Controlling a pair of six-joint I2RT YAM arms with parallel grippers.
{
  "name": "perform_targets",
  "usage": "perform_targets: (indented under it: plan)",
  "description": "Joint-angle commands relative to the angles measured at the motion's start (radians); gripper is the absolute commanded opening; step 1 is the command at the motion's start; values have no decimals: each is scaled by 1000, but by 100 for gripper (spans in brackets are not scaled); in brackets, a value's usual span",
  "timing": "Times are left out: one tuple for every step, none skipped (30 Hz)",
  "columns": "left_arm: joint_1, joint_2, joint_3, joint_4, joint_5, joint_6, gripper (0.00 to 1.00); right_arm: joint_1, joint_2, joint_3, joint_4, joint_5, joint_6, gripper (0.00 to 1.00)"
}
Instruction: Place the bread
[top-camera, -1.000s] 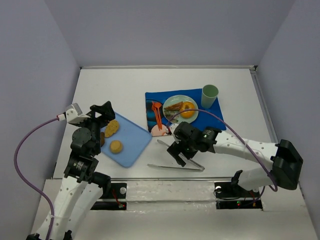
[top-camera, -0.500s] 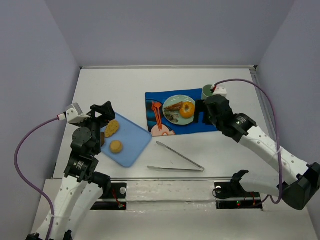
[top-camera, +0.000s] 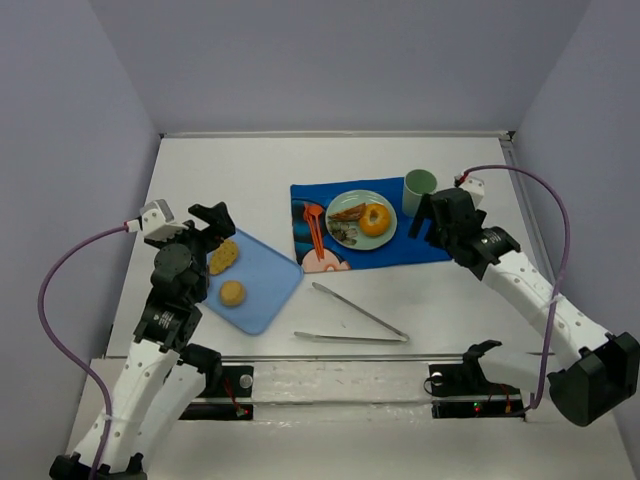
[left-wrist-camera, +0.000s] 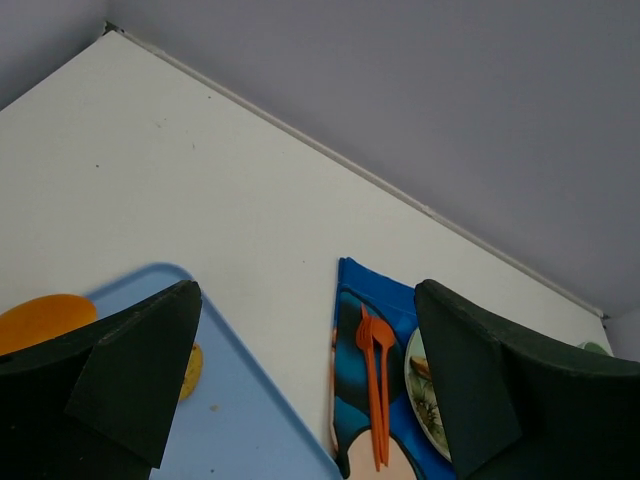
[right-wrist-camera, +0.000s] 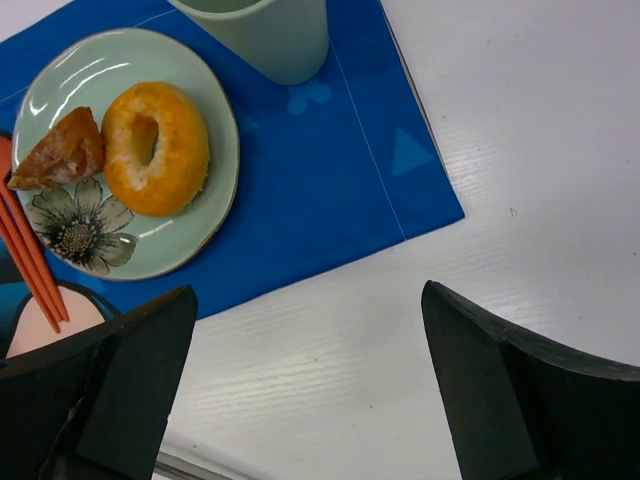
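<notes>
A ring-shaped bread (top-camera: 375, 219) (right-wrist-camera: 155, 150) and a brown wedge (right-wrist-camera: 60, 150) lie on the pale green plate (top-camera: 345, 236) (right-wrist-camera: 200, 65). Two more bread pieces, one oval (top-camera: 222, 257) and one round (top-camera: 232, 293), rest on the light blue tray (top-camera: 265, 285) (left-wrist-camera: 240, 420). My left gripper (top-camera: 213, 225) (left-wrist-camera: 305, 380) hangs open over the tray's far corner, holding nothing. To the right of the plate, my right gripper (top-camera: 428, 222) (right-wrist-camera: 305, 380) stands open and empty above the bare table, just off the blue placemat (top-camera: 420, 245) (right-wrist-camera: 330, 170).
A green cup (top-camera: 419, 190) (right-wrist-camera: 265, 35) stands on the mat's far right corner. An orange fork and spoon (top-camera: 315, 232) (left-wrist-camera: 375, 390) lie left of the plate. Metal tongs (top-camera: 350, 320) lie on the table near the front edge. Walls enclose the table on three sides.
My right arm has swung from above the tongs at the table's middle to the right side beside the plate and cup. The left arm has shifted slightly. The tongs stayed put.
</notes>
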Motion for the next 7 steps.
perform_targets:
  plan:
    - [2, 7, 5, 54, -18, 17, 99, 2, -34, 19, 124, -41, -49, 100]
    - [2, 8, 5, 58, -15, 18, 99, 2, -58, 8, 173, -48, -53, 100]
    - [2, 11, 5, 60, -12, 18, 99, 2, -72, -6, 204, -59, -78, 100]
    - [2, 13, 6, 58, -8, 21, 99, 2, -89, -21, 234, -86, -93, 100]
    - [2, 16, 6, 58, -8, 21, 99, 2, -107, -50, 286, -100, -105, 100]
    - [2, 17, 6, 58, -9, 23, 99, 2, -123, -62, 307, -105, -115, 100]
    - [2, 19, 8, 58, -9, 21, 99, 2, -152, -69, 317, -102, -112, 100]
